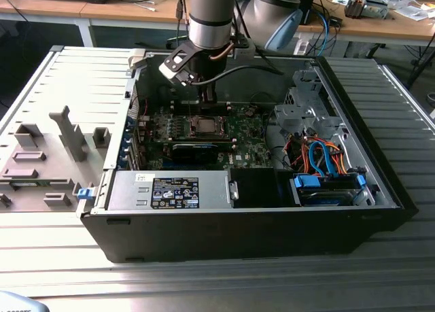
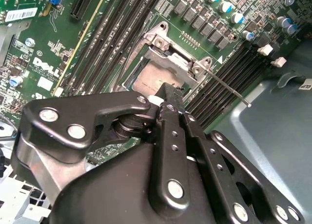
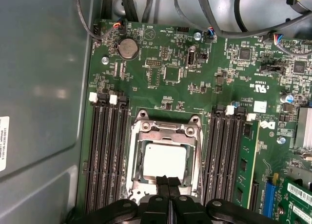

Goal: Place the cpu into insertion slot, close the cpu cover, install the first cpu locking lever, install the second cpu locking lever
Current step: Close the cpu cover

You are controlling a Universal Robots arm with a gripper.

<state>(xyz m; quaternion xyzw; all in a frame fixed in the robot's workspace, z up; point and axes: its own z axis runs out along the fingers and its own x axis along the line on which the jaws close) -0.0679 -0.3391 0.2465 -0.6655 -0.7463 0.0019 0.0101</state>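
The cpu (image 3: 165, 158) lies flat in the insertion slot (image 3: 138, 181) on the green motherboard (image 3: 204, 77); its pale metal top shows through the window of the cpu cover (image 3: 165, 135), which lies down over it. In the exterior view the socket (image 1: 204, 126) sits just below my gripper (image 1: 208, 98). In both wrist views my gripper (image 3: 168, 181) (image 2: 168, 106) is shut with nothing between its fingers, its tips over the socket's edge. A thin locking lever (image 2: 229, 88) sticks out from one socket corner across the memory slots.
Long black memory slots (image 3: 105, 155) flank the socket on both sides. A green card (image 3: 246, 160) stands in one slot. Cables (image 1: 319, 156) and a drive cage (image 1: 306, 111) fill the case at the exterior view's right; the power supply (image 1: 170, 189) lies in front.
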